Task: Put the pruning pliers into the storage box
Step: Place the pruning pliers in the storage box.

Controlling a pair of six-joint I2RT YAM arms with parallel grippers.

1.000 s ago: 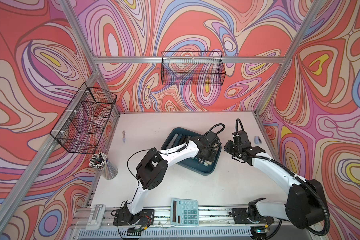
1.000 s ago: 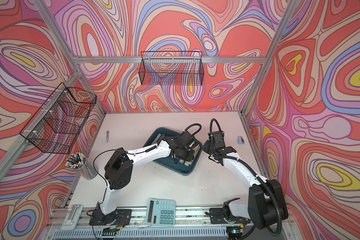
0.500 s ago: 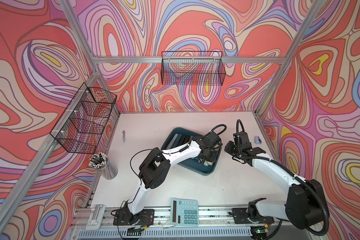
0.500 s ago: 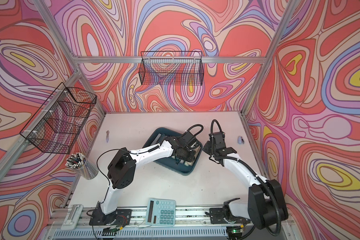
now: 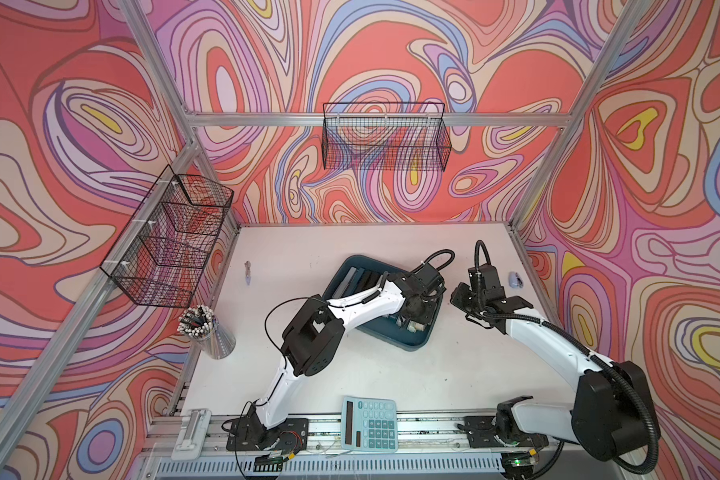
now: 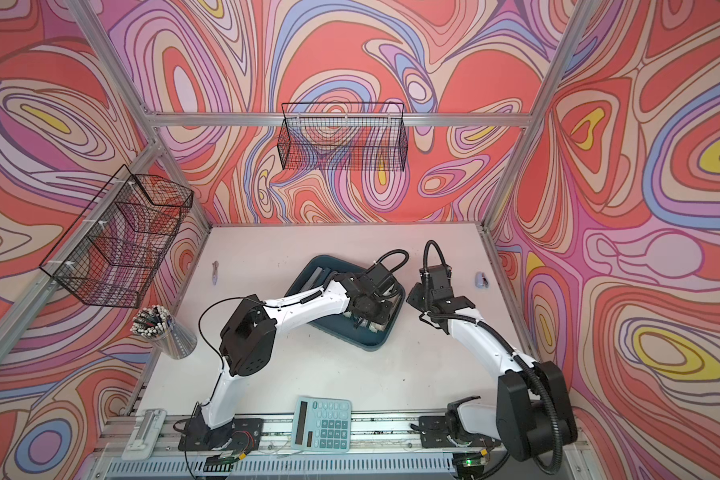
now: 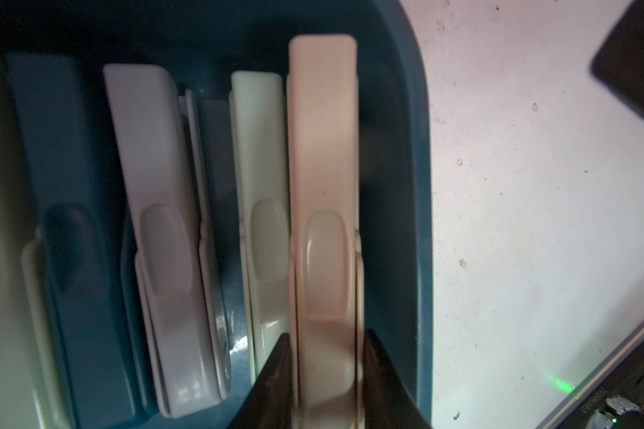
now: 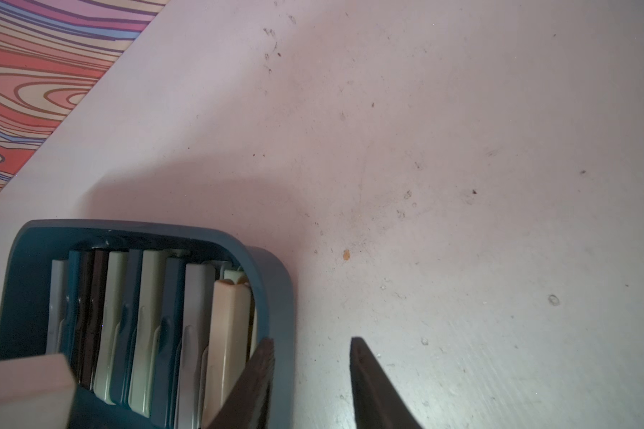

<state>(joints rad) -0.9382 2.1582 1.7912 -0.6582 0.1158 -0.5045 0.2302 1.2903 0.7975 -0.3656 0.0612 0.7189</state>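
Top views: teal plastic storage box [image 5: 387,338] [image 6: 341,338], round corners.
Both top views show the left arm [image 5: 366,305] bent over it, the right arm [image 5: 545,336] just beside it. Left wrist view: smooth flat pruning pliers [image 7: 322,148] lie side by side inside; the left gripper [image 7: 324,334] hugs the beige one, squeezing or not I cannot tell. Right wrist view: the right gripper [image 8: 312,340] is spread apart, holding nothing.

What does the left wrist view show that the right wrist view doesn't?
Left wrist only: the left pincer, its tips flanking the beige pliers beside the box wall; grip unclear. Right wrist only: the right pincer, open over table outside the box, plus the black pliers in the row. Both: box, beige pliers, table.
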